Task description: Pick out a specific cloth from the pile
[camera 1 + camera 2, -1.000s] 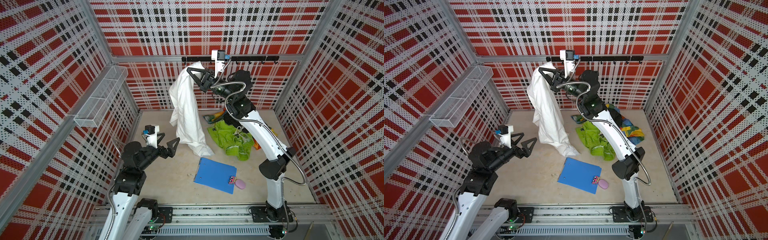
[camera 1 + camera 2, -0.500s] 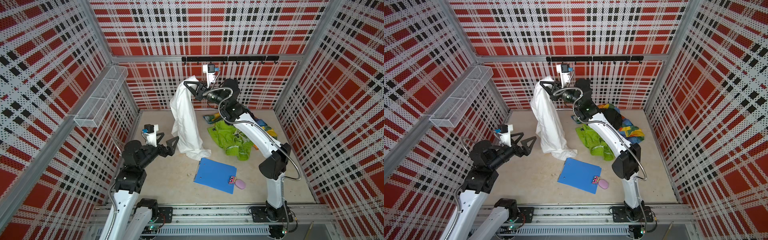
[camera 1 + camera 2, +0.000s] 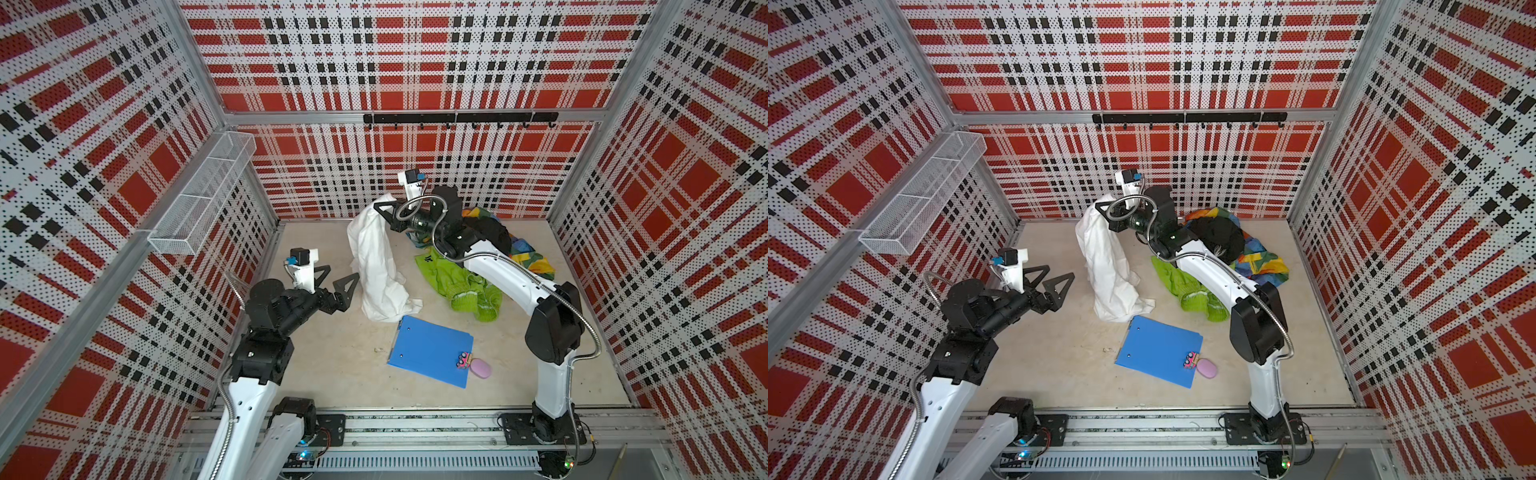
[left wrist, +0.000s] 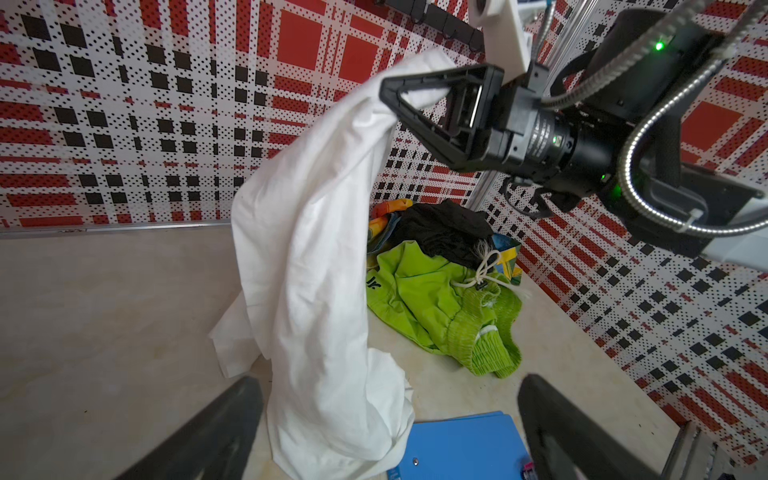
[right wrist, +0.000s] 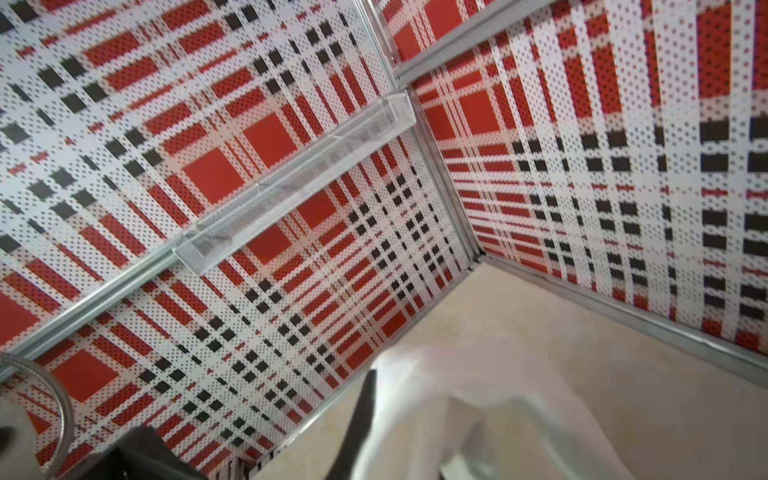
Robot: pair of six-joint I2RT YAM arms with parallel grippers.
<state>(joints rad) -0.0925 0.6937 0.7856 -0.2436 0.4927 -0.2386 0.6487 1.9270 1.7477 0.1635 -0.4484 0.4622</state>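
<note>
- Across the front and left of the surface (image 3: 328, 361), free room lies bare up to the plaid walls. The blue clipboard (image 3: 430, 351) lies near the middle front, and the pile (image 3: 492, 249) fills the far right corner.
- The cloth (image 3: 376, 257) is apart from the pile. Its top is lifted near the back wall, and its lower end is bunched on the surface just beside the far corner of the clipboard.
- It is plain white and soft, and it hangs as one long, wrinkled drape. The lime-green garment (image 3: 455, 282) lies near its right side.
- The right hand (image 3: 379, 206) is clamped on the top edge of the cloth. It is held high with the fingers pointing left, and the arm bends over the pile.
- The left hand (image 3: 343, 272) has its fingers spread wide and holds nothing. It hovers above the surface just beside the cloth and points toward it.
</note>
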